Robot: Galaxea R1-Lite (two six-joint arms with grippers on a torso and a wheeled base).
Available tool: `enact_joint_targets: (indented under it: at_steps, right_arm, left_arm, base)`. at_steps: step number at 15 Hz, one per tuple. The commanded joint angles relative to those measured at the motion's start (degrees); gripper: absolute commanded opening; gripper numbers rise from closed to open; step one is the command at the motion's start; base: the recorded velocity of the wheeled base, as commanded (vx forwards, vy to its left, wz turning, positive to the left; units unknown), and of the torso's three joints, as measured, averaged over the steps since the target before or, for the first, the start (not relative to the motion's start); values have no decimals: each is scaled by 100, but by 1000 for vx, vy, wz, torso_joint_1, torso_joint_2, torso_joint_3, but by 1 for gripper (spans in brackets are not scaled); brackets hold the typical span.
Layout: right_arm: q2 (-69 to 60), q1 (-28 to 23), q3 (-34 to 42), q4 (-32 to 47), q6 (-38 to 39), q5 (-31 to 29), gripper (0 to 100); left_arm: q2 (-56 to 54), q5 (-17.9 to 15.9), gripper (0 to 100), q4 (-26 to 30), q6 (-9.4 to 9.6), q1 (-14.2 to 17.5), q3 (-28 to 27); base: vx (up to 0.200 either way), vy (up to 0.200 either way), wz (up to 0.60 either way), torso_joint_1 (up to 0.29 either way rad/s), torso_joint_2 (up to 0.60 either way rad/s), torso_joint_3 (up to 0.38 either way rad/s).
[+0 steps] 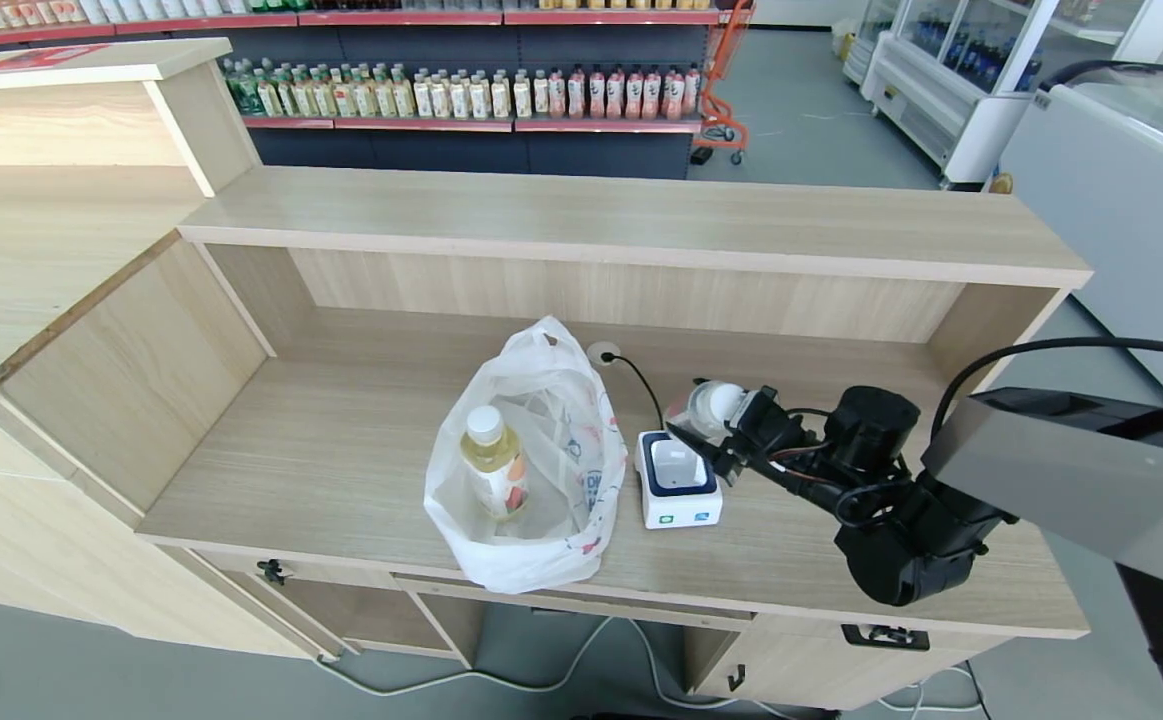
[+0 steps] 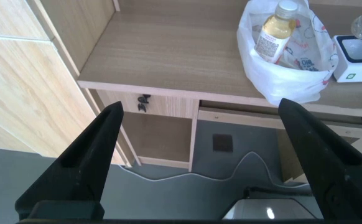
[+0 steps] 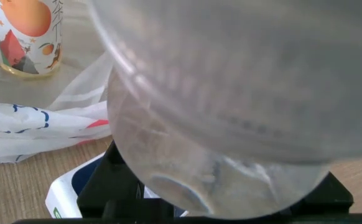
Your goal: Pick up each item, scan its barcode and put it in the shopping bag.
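- From the head view, the right gripper (image 1: 726,432) is closed around a clear bottle (image 1: 713,405) with a white cap, holding it close over the far edge of the scanner (image 1: 679,480).
- The right wrist view puts that bottle's see-through body (image 3: 231,93) right against the lens, with 1 corner of the scanner (image 3: 69,193) beneath it.
- The left wrist view takes in the counter (image 2: 168,50) front and the left gripper (image 2: 201,107) high before it, its 2 fingers spread wide with nothing between them.
- The shopping bag (image 1: 541,400) is just beside the scanner, and 1 juice bottle (image 1: 491,465) stands upright inside it.
- Close up, the juice bottle's label (image 3: 28,31) shows orange fruit drawings on white. The bag (image 3: 38,124) carries red and blue print that is too partial to read.
- A black cable (image 1: 641,385) runs from the scanner to a hole in the counter.
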Motion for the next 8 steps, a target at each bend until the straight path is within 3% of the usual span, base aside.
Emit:
enact_joint_targets:
  at_steps: [1,8]
  right_arm:
    - [152,20,-133,-2,28,35,0]
    - [477,20,-317,-11,20,79,0]
  left_arm:
    - [6,0,100,0,-1,0,0]
    - [6,0,100,0,-1,0,0]
  base:
    - [0,0,0,0,0,0]
    - [0,0,0,0,0,0]
